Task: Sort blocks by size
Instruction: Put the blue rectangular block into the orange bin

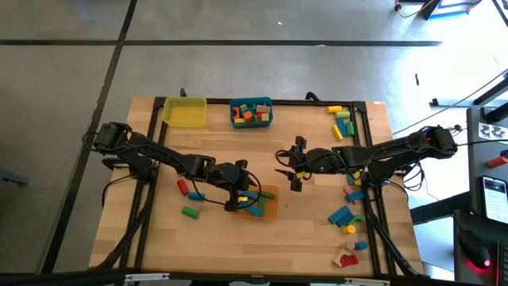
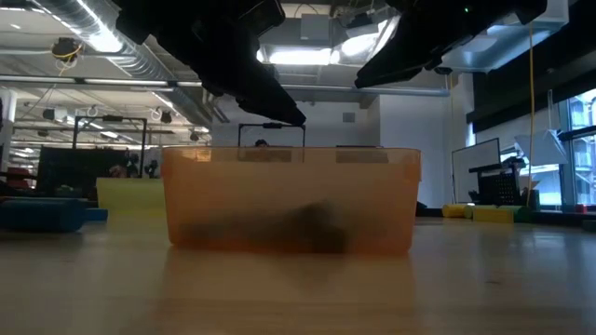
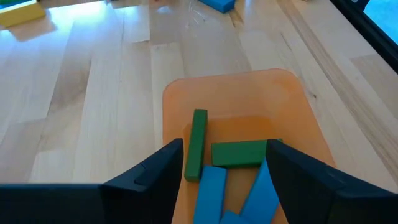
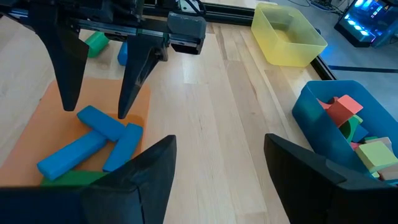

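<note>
The left end effector [image 1: 242, 193] hung partly open and empty over the orange bin [image 1: 271, 208], with long blue and green blocks [image 3: 231, 154] lying right under it. The right end effector [image 1: 292, 168], partly open too, waited at its two o'clock on the worktop [image 1: 214, 230].

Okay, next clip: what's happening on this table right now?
Two arms are sorting wooden blocks into bins. The left gripper hangs open over the orange bin, which holds long blue and green blocks; nothing sits between its fingers. The right gripper hovers open and empty over bare table near the middle. The teal bin holds small mixed blocks, the yellow bin looks empty, and loose blocks lie along the right side and near the left arm.
</note>
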Tool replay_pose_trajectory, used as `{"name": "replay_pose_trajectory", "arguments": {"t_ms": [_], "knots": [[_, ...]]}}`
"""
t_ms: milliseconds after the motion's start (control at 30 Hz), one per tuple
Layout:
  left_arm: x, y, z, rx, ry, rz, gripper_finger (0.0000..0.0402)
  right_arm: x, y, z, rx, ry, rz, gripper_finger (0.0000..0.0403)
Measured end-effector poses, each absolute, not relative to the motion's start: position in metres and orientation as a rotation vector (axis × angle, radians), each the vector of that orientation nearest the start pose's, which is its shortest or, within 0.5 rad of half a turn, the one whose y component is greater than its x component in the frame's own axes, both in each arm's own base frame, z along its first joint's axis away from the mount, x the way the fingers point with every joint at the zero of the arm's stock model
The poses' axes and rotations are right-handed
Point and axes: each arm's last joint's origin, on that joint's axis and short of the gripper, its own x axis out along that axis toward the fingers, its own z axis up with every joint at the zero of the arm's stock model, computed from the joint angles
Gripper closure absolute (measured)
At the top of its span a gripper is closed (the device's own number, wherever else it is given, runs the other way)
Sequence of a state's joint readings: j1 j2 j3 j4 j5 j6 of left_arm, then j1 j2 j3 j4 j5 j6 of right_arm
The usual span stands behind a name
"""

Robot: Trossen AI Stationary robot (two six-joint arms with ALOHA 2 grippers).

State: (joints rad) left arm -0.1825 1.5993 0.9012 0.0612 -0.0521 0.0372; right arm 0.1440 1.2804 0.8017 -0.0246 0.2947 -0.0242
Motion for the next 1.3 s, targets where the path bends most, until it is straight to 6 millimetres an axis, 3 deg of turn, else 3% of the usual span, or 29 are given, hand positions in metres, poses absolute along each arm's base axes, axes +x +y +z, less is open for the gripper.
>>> {"name": "replay_pose_trajectory", "arguments": {"t_ms": [733,933,1067,1300], "knots": [[0.322,-0.058,0.204,0.11,0.635,-0.137,0.019,0.272,0.031,0.251,-0.133,0.493,-0.142,0.0162],[0.295,-0.052,0.227,0.057,0.71,-0.063,0.019,0.271,0.031,0.25,-0.134,0.495,-0.142,0.0162],[0.267,-0.045,0.245,-0.037,0.786,0.032,0.019,0.271,0.031,0.251,-0.133,0.494,-0.142,0.0162],[0.222,-0.033,0.251,-0.157,0.954,0.287,0.019,0.271,0.031,0.251,-0.133,0.494,-0.142,0.0162]]}}
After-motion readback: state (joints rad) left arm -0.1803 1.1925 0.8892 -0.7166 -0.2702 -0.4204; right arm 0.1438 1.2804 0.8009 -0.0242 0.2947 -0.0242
